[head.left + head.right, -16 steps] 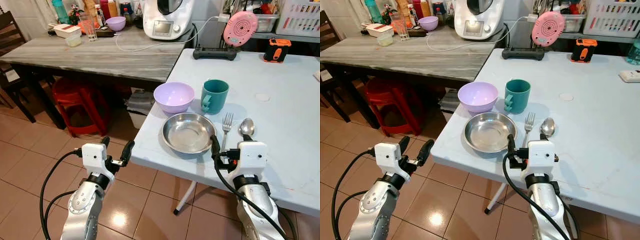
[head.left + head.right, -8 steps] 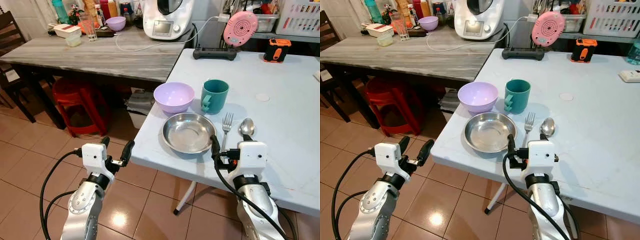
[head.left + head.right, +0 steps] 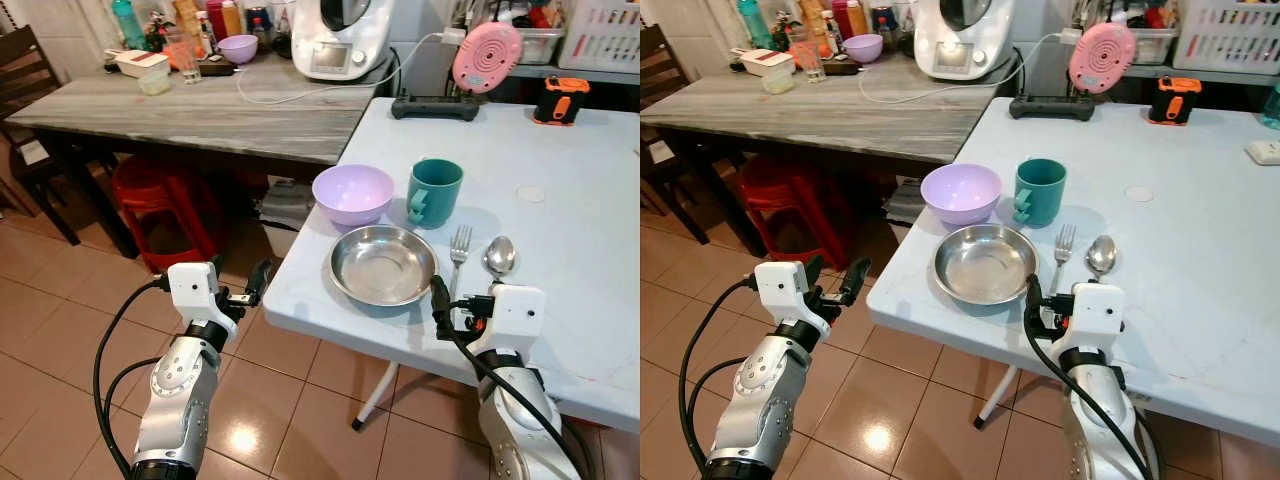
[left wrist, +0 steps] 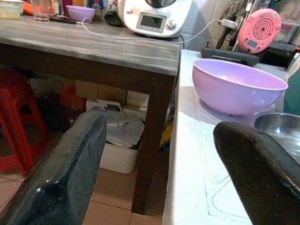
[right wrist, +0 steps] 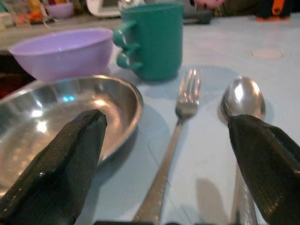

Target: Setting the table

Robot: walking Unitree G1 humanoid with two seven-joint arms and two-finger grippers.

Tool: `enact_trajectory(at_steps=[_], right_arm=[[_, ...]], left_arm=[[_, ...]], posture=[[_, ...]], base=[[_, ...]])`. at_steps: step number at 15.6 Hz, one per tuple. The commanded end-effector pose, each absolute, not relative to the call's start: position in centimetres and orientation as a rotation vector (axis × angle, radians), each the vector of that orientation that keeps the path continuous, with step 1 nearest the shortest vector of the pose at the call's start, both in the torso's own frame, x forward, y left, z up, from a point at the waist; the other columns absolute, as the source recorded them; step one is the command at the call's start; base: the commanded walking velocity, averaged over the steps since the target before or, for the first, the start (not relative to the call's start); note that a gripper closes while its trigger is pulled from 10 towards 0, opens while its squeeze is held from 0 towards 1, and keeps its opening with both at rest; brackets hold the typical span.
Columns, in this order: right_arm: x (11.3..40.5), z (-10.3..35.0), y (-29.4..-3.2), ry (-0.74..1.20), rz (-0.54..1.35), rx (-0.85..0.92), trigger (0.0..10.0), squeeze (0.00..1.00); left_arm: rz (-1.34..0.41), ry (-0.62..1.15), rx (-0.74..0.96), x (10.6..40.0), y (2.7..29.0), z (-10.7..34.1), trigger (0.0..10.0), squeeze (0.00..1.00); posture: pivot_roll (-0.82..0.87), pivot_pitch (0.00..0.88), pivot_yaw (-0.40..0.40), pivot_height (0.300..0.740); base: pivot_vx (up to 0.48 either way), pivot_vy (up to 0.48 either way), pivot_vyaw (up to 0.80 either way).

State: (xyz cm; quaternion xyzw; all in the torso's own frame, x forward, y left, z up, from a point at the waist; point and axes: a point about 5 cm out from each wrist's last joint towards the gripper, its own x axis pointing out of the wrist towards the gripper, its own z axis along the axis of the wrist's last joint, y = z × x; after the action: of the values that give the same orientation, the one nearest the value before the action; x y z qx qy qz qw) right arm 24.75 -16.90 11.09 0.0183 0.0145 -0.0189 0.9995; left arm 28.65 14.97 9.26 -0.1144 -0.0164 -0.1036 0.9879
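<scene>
A red stool (image 3: 165,205) stands under a grey wooden table (image 3: 200,110), far left of the plate. The left gripper (image 3: 243,292) hangs over the tiled floor (image 3: 60,330), off the pale blue table (image 3: 560,180) and left of the plate, its jaws spread and holding nothing. Across the table edge from those jaws, a lilac bowl (image 3: 352,193) sits just behind the steel plate (image 3: 383,265), which lies near the table's front edge. A teal mug (image 3: 434,192) stands just right of the bowl, behind the plate. A fork (image 3: 457,250) lies just right of the plate, tines pointing away from the robot, and a spoon (image 3: 498,256) lies just right of the fork. The right gripper (image 3: 462,303) rests at the table's front edge, right of the plate, its jaws spread wide and empty. Seen from its wrist, one finger (image 5: 56,164) sits over the plate's rim and the other finger (image 5: 269,159) over the spoon, so only the fork lies clear between the jaws, untouched.
</scene>
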Motion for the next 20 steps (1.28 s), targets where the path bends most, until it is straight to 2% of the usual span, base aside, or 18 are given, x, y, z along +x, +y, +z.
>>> enact_trajectory(at_steps=[1,2,5,8,11,17,18,19,20], right_arm=[[24.9,11.7,-16.4,0.001,-0.009,0.03,10.0,0.0],[25.0,11.5,-16.6,0.007,-0.028,-0.002,10.0,0.0],[25.6,11.7,-16.5,0.036,0.016,0.09,10.0,0.0],[26.9,12.1,-16.5,0.044,0.025,0.114,10.0,0.0],[27.9,11.6,-15.7,0.14,0.041,0.179,10.0,0.0],[28.9,11.3,-14.3,0.211,0.081,0.254,10.0,0.0],[29.1,11.3,-14.3,0.222,0.079,0.267,8.1,0.0],[29.4,11.2,-14.4,0.239,0.068,0.278,2.2,0.0],[29.5,11.1,-14.5,0.25,0.073,0.276,0.0,0.0]], left_arm=[[-0.209,-0.026,-0.234,28.4,15.3,9.2,10.0,0.0],[-0.224,-0.008,-0.221,28.2,15.2,8.8,10.0,0.0],[-0.363,0.038,-0.216,27.6,14.2,7.9,10.0,0.0],[-0.432,0.065,-0.227,27.4,14.4,7.8,10.0,0.0],[-0.548,0.074,-0.185,27.0,14.4,7.9,10.0,0.0],[-0.565,0.053,-0.168,27.1,15.0,8.6,10.0,0.0],[-0.573,0.05,-0.17,27.1,14.9,8.6,10.0,0.0],[-0.605,0.045,-0.171,27.0,14.6,8.7,10.0,0.0],[-0.635,0.046,-0.167,26.8,14.4,8.7,10.0,0.0]], posture=[[-0.12,0.0,0.088,0.74],[-0.12,0.0,0.087,0.74],[-0.12,0.013,0.089,0.74],[-0.12,0.024,0.095,0.74],[-0.11,0.033,0.097,0.74],[-0.1,0.038,0.104,0.74],[-0.1,0.039,0.104,0.74],[-0.1,0.039,0.103,0.74],[-0.1,0.039,0.103,0.74]], base=[[0.0,0.0,0.0],[0.0,0.0,0.0],[0.0,0.0,0.0],[0.0,0.0,0.0],[0.0,0.0,0.0],[0.0,0.0,0.0],[0.0,0.0,0.0],[0.0,0.0,0.0],[0.0,0.0,0.0]])
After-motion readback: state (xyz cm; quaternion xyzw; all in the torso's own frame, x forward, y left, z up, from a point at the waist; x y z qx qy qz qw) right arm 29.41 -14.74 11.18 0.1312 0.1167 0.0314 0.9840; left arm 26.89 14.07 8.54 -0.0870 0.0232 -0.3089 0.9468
